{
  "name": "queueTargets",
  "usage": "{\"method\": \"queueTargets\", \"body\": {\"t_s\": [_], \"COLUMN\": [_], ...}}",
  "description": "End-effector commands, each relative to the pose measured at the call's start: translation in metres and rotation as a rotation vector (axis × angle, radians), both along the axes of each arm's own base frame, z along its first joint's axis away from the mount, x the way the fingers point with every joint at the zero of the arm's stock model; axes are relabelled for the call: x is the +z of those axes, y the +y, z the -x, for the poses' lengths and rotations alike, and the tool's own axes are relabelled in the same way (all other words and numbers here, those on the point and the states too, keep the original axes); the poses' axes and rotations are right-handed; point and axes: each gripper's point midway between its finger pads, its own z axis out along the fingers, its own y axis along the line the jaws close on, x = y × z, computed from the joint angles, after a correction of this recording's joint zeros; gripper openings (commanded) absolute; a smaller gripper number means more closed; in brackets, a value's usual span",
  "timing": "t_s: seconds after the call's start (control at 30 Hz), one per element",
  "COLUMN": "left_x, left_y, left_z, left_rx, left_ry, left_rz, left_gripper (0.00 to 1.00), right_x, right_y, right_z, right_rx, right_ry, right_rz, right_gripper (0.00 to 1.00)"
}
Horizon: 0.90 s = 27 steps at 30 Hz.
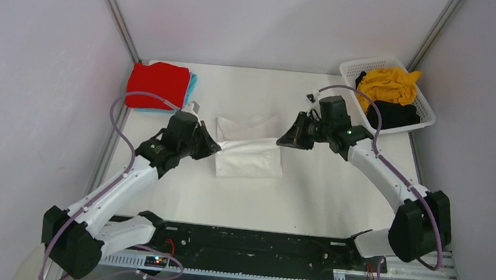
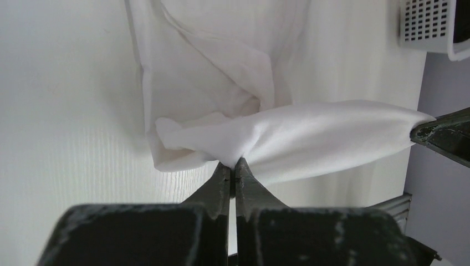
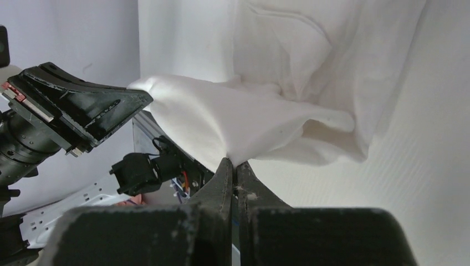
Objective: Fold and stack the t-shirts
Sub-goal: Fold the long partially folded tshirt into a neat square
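Our main worry is the grip. The left tool (image 2: 233, 164) and the right tool (image 3: 234, 163) are each clenched on only a small pinch of the white t-shirt (image 1: 249, 159), and the band of cloth between them is pulled taut. If we draw the arms further apart, we judge that one pinch could slip out and the fold would drop crooked. If we lay the lifted edge down unevenly, the layers beneath could drag and bunch on the smooth bench (image 1: 336, 188). The shirt lies in the middle of the bench, partly folded into a rough rectangle. Its raised edge is stretched into a smooth band between the tools, and the part farther back shows loose creases. The red t-shirt (image 1: 159, 83) sits folded on the light blue t-shirt (image 1: 193, 82) at the far left corner. The mustard yellow t-shirt (image 1: 389, 83) and black t-shirt (image 1: 393, 114) lie crumpled in the basket (image 1: 354, 67) at the far right.
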Motion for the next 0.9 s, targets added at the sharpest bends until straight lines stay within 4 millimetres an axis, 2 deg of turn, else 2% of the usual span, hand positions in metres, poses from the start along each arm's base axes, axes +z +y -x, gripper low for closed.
{"method": "queueTargets", "body": {"t_s": [0.0, 0.1, 0.3, 0.47, 0.73, 0.87], "left_x": [0.021, 0.031, 0.02, 0.015, -0.017, -0.043], "left_y": [0.005, 0.002, 0.006, 0.01, 0.019, 0.025], "left_z": [-0.029, -0.042, -0.07, -0.094, -0.13, -0.151], "left_rx": [-0.006, -0.012, 0.009, 0.031, 0.066, 0.09], "left_ry": [-0.058, -0.074, -0.03, -0.009, 0.069, 0.122], "left_rz": [-0.012, -0.015, -0.029, -0.046, -0.093, -0.122], "left_gripper": [0.0, 0.0, 0.0, 0.0, 0.0, 0.0], "right_x": [0.025, 0.028, 0.023, 0.01, -0.019, -0.038], "right_y": [0.007, 0.004, 0.001, 0.0, 0.009, 0.012], "right_z": [-0.028, -0.04, -0.064, -0.091, -0.136, -0.162], "right_rx": [0.026, 0.005, -0.007, -0.02, -0.012, -0.029], "right_ry": [-0.083, -0.096, -0.083, -0.059, -0.043, -0.043], "right_rz": [-0.053, -0.054, -0.057, -0.052, -0.042, -0.022], "right_gripper": [0.0, 0.0, 0.0, 0.0, 0.0, 0.0]}}
